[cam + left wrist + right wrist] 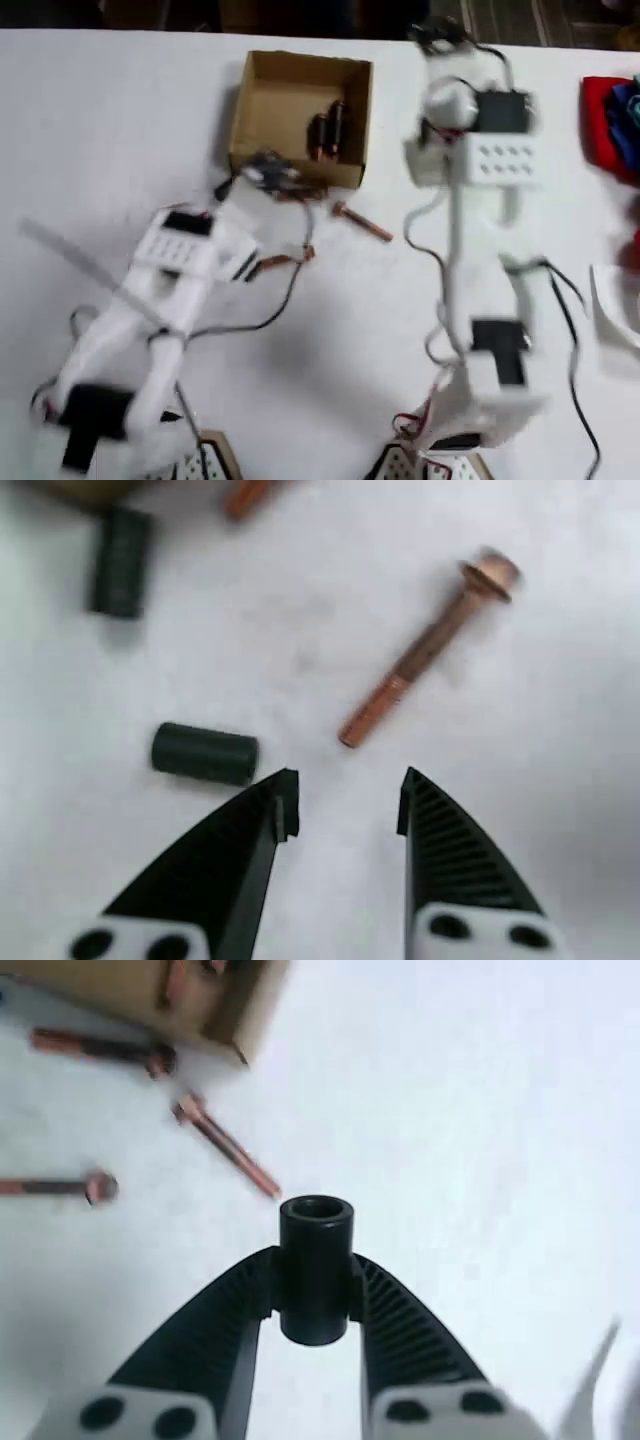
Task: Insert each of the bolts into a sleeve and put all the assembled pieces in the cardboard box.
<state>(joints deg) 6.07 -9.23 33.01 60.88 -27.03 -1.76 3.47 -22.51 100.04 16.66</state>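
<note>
At the right gripper [314, 1295], a sleeve [316, 1250] sits clamped upright. Just ahead of the spread left gripper [347, 802] lies a bolt [425, 652].

A copper bolt [428, 648] and a black sleeve [205, 753] are seen lying apart on the desk [560, 730], beyond the spread left claw [345, 800].

Inside the cardboard box [275, 105], assembled pieces [328, 132]; on the table [110, 130] before it, a bolt [362, 222].
</note>
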